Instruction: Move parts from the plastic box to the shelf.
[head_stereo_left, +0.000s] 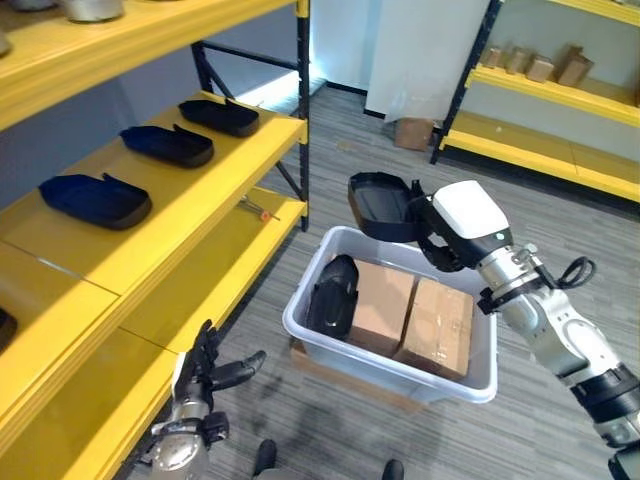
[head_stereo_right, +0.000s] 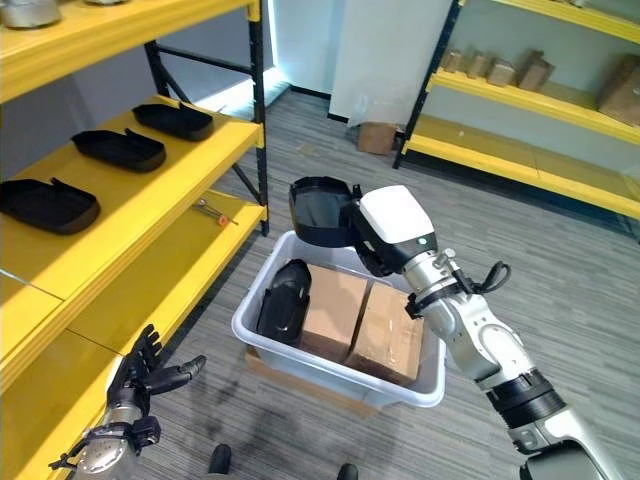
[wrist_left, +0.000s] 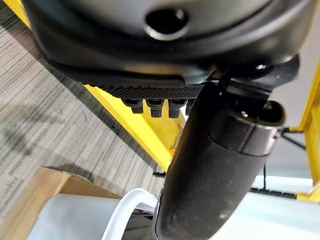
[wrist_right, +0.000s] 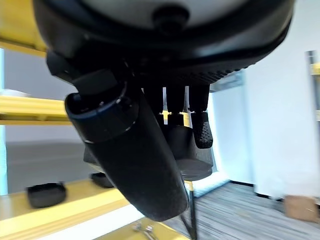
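Note:
My right hand (head_stereo_left: 432, 235) is shut on a black moulded part (head_stereo_left: 380, 205), holding it in the air above the far rim of the white plastic box (head_stereo_left: 345, 355). In the right wrist view its fingers (wrist_right: 200, 127) and thumb curl round the part (wrist_right: 187, 160). Another black part (head_stereo_left: 333, 293) leans upright inside the box at its left end, beside two cardboard boxes (head_stereo_left: 415, 315). Four black parts (head_stereo_left: 95, 198) lie in a row on the yellow shelf (head_stereo_left: 150, 235) at the left. My left hand (head_stereo_left: 205, 375) hangs open, low by the shelf's front edge.
A small tool (head_stereo_left: 257, 209) lies on the lower shelf board. A second yellow shelf (head_stereo_left: 545, 90) with brown boxes stands at the back right, with a cardboard box (head_stereo_left: 412, 132) on the floor near it. Grey floor lies between shelf and box.

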